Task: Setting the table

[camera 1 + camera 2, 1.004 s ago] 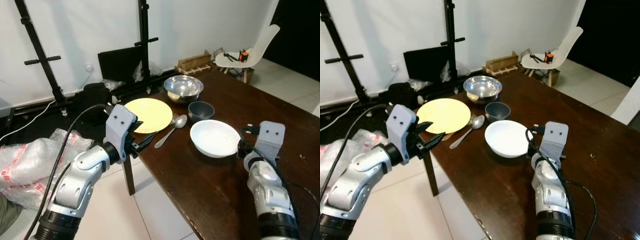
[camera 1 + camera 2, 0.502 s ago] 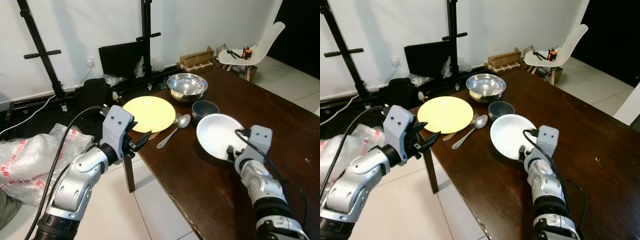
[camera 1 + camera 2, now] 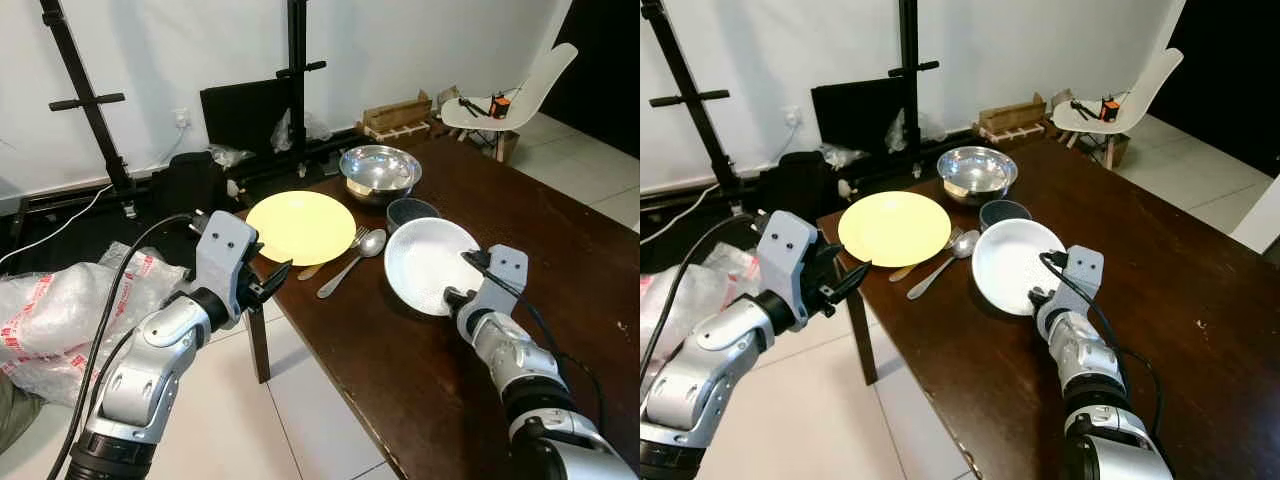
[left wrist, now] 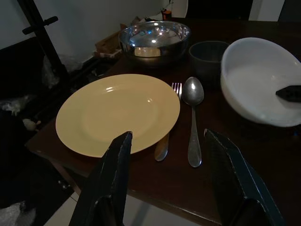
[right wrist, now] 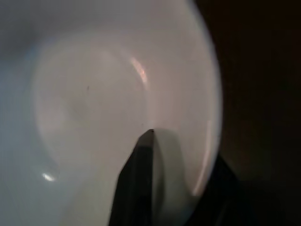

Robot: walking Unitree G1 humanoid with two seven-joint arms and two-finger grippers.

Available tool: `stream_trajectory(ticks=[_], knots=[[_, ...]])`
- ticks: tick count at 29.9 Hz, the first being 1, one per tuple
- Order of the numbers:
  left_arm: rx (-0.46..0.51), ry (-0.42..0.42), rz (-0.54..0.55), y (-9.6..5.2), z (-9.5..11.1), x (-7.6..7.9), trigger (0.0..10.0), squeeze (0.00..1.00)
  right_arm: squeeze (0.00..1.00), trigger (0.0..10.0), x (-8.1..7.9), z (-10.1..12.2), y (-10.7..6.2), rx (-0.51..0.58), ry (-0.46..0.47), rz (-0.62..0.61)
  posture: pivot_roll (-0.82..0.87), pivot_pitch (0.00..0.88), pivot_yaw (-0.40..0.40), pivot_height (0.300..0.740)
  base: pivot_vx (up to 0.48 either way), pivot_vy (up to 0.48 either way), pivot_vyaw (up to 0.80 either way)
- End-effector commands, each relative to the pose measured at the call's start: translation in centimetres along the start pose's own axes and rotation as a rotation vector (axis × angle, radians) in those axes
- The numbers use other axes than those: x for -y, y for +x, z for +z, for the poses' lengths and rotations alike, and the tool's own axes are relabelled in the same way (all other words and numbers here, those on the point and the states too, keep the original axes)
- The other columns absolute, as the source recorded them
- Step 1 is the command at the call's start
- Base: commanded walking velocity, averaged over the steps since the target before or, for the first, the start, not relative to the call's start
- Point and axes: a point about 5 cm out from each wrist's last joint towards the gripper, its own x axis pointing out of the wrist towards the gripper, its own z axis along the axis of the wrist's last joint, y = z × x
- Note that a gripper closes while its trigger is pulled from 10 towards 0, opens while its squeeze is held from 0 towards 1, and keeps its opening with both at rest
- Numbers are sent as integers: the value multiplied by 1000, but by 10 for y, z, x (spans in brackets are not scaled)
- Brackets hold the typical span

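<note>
A white bowl [image 3: 430, 262] is tilted up over the dark wooden table [image 3: 570, 240], its open side facing the robot. My right gripper [image 3: 458, 286] is shut on its near rim, with one black finger [image 5: 145, 183] inside the bowl. My left gripper [image 4: 168, 133] hangs open just off the table's near left corner, pointing at the yellow plate [image 4: 117, 113]. A spoon [image 4: 192, 117] and a fork [image 4: 176, 88] lie side by side between the plate and the white bowl. Behind them stand a small dark bowl [image 3: 408, 210] and a steel bowl [image 3: 378, 170].
The table edge runs diagonally, with tiled floor [image 3: 300, 400] below it. Clear plastic bags [image 3: 60, 310] lie on the floor at the left. Black stands [image 3: 295, 70], dark bags and a wooden crate [image 3: 398, 114] line the wall. A white chair [image 3: 515, 95] stands at the far end.
The white bowl has left the table, tipped up and moved left in my right gripper toward the spoon. The left gripper has barely moved. The camera shifted slightly.
</note>
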Motion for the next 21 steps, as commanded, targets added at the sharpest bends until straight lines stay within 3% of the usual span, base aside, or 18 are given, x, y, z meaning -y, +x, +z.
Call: stream_trajectory(ticks=[1, 3, 6, 11, 13, 21], knots=[[-12, 5, 6, 1, -1, 0, 10000, 0, 0, 0, -1, -6, -1, -14, -10, 26, 2, 22, 55, 740, 0, 0, 0], [-10, 2, 6, 1, -1, 1, 10000, 0, 0, 0, -4, 4, -2, 48, -13, 43, 1, 21, 54, 740, 0, 0, 0], [-10, -2, 6, 1, -2, 2, 10000, 0, 0, 0, 1, 29, -10, 195, -38, -24, -3, 18, 56, 740, 0, 0, 0], [-14, -4, 3, 1, -3, 2, 10000, 0, 0, 0, 5, 49, -26, 312, -71, -76, -17, 18, 63, 740, 0, 0, 0], [-15, -5, 3, 1, -3, 2, 10000, 0, 0, 0, 4, 51, -29, 327, -78, -74, -17, 18, 63, 740, 0, 0, 0], [-13, -5, -11, 5, -3, 4, 10000, 0, 0, 0, -24, 40, -56, 289, -137, 159, -30, 19, 64, 740, 0, 0, 0]])
